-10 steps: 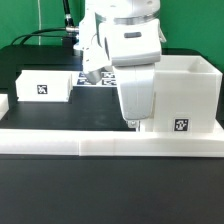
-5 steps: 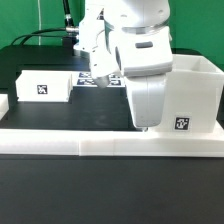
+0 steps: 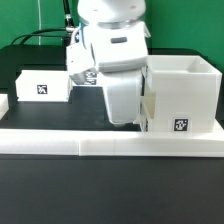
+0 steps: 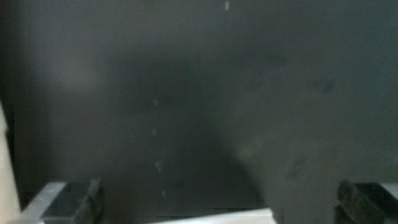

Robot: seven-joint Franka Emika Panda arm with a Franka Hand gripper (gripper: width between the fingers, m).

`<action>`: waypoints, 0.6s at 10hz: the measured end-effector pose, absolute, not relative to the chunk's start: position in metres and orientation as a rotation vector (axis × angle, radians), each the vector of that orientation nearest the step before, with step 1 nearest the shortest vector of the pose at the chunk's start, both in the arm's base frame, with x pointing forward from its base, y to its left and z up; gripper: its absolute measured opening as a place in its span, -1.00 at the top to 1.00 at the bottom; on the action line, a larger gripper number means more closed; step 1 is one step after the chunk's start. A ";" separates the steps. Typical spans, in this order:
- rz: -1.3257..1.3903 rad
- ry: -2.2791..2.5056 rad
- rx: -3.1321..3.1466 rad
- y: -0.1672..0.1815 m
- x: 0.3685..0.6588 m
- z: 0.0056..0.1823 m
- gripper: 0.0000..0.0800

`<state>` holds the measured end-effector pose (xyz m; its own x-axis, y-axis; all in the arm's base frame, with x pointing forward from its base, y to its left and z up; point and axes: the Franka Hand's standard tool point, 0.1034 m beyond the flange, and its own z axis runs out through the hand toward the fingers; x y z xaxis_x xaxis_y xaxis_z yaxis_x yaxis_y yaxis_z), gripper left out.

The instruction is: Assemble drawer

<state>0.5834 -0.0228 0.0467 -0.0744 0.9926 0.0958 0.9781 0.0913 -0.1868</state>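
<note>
Claw spread wide, released, over blurred dark table; drawer box partly hidden behind arm

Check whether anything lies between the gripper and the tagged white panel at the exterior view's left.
Nothing visible does. Only dark table separates the open gripper from the panel; the drawer box stands on the gripper's other side.
</note>
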 end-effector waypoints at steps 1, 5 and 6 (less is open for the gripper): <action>0.079 -2.167 -2.019 -0.035 0.575 0.052 -0.62; -0.053 -2.180 -2.164 -0.055 0.520 0.068 -0.62; -0.057 -2.180 -2.173 -0.058 0.509 0.066 -0.62</action>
